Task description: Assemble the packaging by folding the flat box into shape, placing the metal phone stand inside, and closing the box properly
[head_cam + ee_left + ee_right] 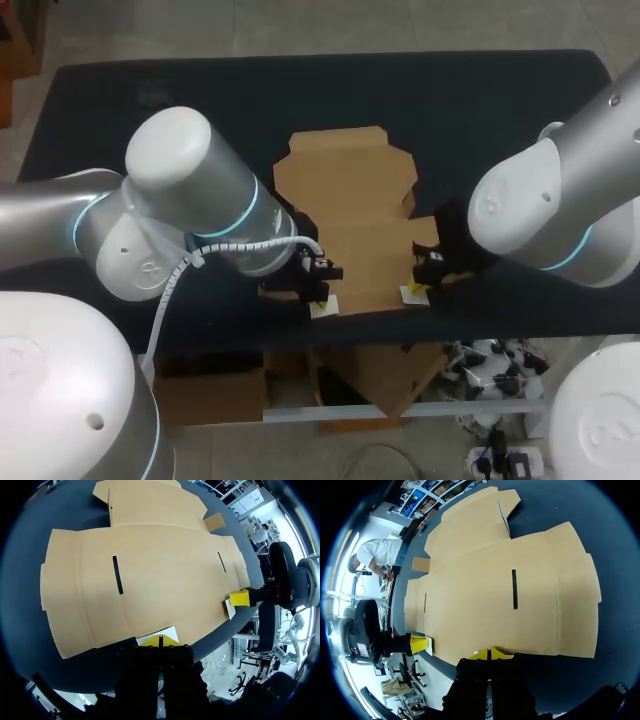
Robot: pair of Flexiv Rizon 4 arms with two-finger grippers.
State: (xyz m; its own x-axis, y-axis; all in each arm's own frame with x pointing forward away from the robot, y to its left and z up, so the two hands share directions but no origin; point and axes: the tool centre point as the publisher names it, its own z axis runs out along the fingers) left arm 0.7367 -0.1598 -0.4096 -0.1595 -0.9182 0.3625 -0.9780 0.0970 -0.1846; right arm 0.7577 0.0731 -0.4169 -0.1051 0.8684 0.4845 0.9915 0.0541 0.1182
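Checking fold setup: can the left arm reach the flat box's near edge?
Likely yes: the left end effector sits at that edge of the flat box, nothing between them; the right end effector is well off along the edge.

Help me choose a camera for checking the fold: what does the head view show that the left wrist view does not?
Only the head view: both arms in part, the left arm covering part of the flat cardboard box, the right arm beside it. Only the left wrist view: two dark slots cut in the box, and the panel side that the left arm hides from above. Both: the box lying unfolded on the dark table, with the left gripper and right gripper at its edge nearest the robot.
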